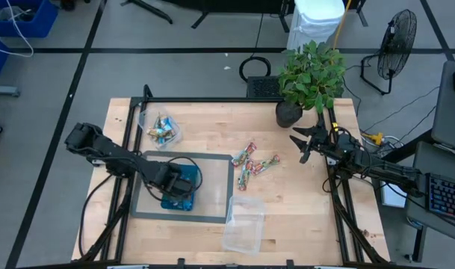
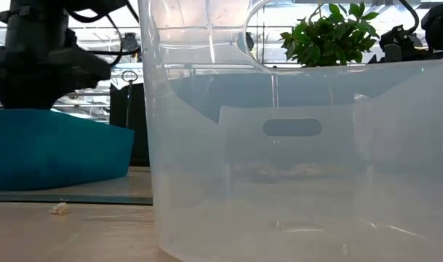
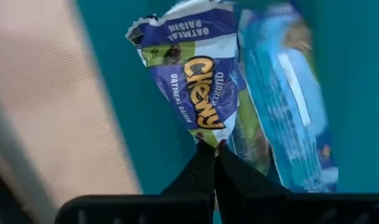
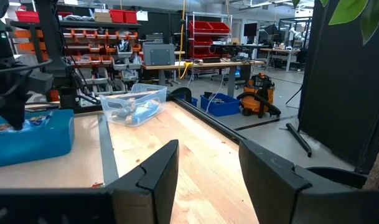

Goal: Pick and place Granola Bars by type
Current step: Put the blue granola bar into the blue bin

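Left gripper (image 1: 179,184) over teal tray (image 1: 169,202), fingers pressed together, pinching edge of blue bar (image 3: 192,81); glossy crinkled foil wrapper, serrated end. Second blue bar (image 3: 282,99) just beside it inside tray.

Loose red-green bars (image 1: 255,163) on bare wood table (image 1: 302,217), several, exact count unclear.

Two clear plastic tubs: far tub (image 1: 161,128) holds silver-tan bars (image 1: 160,131); near tub (image 1: 243,223) smooth, translucent, rectangular.

Right gripper (image 1: 302,145) beside potted plant (image 1: 308,75), fingers spread, holding nothing.

Two dark, matte jointed arms with trailing black cables; flat, wedge-shaped black fingers (image 4: 267,171) on blocky wrists
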Robot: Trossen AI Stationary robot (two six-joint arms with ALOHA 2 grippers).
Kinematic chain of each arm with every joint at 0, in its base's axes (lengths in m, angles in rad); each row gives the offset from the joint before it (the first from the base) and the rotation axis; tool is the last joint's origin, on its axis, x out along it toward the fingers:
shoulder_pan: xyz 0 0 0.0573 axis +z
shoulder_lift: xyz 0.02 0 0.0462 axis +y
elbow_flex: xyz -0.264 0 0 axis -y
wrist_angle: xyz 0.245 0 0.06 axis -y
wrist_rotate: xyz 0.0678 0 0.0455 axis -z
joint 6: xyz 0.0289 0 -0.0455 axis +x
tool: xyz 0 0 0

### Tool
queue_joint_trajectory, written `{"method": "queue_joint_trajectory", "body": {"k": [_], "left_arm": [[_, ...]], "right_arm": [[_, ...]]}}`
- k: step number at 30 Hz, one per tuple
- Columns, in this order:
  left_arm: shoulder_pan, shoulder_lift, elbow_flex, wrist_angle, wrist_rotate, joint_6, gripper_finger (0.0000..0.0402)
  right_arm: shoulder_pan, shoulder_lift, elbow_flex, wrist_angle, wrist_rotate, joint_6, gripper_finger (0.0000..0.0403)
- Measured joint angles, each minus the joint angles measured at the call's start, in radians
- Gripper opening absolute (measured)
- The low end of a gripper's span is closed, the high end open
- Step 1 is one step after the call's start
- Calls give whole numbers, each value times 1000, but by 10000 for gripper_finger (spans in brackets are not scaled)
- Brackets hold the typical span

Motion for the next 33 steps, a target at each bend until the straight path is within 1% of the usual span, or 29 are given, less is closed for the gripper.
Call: {"method": "queue_joint_trajectory", "body": {"k": [6, 10, 17, 24, 33], "left_arm": [[2, 0, 0, 113, -13, 96, 2], [2, -1, 0, 147, -24, 130, 2], [2, -3, 0, 114, -8, 121, 3], [2, -3, 0, 25, -7, 50, 3], [2, -3, 0, 19, -6, 17, 3]], "right_arm": [[0, 0, 0, 0, 0, 0, 160], [0, 0, 0, 0, 0, 0, 160], [0, 0, 0, 0, 0, 0, 160], [0, 0, 0, 0, 0, 0, 160], [0, 0, 0, 0, 0, 0, 160]]}}
